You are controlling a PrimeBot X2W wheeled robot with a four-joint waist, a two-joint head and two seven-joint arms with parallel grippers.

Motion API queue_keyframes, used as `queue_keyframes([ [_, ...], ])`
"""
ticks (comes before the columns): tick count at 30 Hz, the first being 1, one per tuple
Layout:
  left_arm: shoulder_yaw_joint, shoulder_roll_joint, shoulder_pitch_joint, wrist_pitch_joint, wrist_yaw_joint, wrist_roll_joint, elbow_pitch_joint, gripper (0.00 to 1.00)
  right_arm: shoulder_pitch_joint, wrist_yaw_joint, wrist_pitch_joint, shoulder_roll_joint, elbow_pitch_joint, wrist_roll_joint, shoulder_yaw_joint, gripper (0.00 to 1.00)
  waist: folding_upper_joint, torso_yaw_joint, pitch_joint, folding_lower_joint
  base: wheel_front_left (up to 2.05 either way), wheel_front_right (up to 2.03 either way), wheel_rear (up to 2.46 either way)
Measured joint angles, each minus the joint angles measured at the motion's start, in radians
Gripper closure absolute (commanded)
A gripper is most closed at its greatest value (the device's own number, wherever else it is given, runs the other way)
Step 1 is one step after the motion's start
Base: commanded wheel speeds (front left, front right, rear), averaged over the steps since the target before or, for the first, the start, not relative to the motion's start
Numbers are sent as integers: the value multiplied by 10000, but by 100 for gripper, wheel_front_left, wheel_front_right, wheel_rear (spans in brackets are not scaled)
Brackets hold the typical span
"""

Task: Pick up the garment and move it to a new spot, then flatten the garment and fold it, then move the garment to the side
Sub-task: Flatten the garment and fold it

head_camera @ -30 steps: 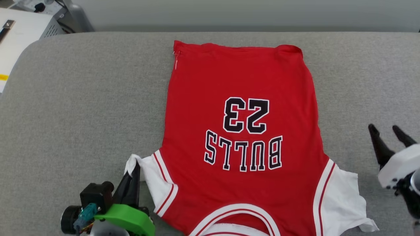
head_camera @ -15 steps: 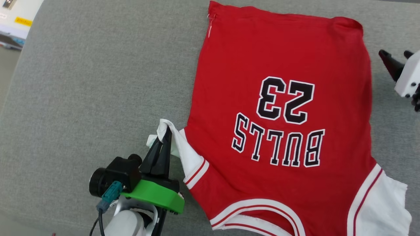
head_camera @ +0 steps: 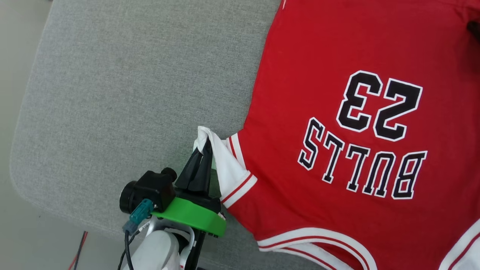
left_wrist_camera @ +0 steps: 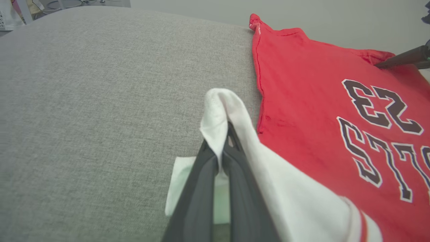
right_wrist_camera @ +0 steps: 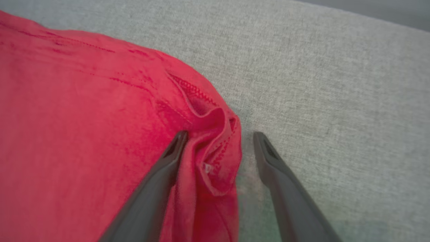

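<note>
- The garment [head_camera: 337,112] lies flat on the grey cushion [head_camera: 131,93], not yet folded
- Left gripper [head_camera: 205,148] clamps its white sleeve [head_camera: 227,167]; right gripper [right_wrist_camera: 220,134] gapes around a hem corner [right_wrist_camera: 210,124]

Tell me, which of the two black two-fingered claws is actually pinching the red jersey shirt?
The left gripper: it is shut on the white sleeve of the red jersey garment. The right gripper stands open astride a rumpled red corner.
</note>
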Motion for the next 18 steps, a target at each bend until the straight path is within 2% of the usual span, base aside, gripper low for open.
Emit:
queue_keyframes([
  [2,96,-33,1,-8,-36,2,90,100,-254,2,644,-113,148,127,128,2,0,118,127,-1,0,0,0],
  [3,134,-48,1,-8,-48,6,111,100,-338,2,886,-150,192,167,157,58,0,159,161,-1,0,0,0],
  [4,174,-65,1,-8,-65,21,134,100,-431,2,1135,-167,244,226,161,82,0,199,186,-1,0,0,0],
  [5,213,-84,2,-8,-98,33,140,100,-481,2,1294,-188,255,270,180,100,0,222,190,-1,0,0,0],
  [13,537,-125,43,-8,-211,104,174,100,-502,-8,1440,-121,430,431,362,100,0,54,-94,-1,0,0,0],
  [18,752,-33,153,-8,-211,96,508,100,-147,4,1149,-226,270,453,658,100,0,-158,-531,0,0,0,0],
])
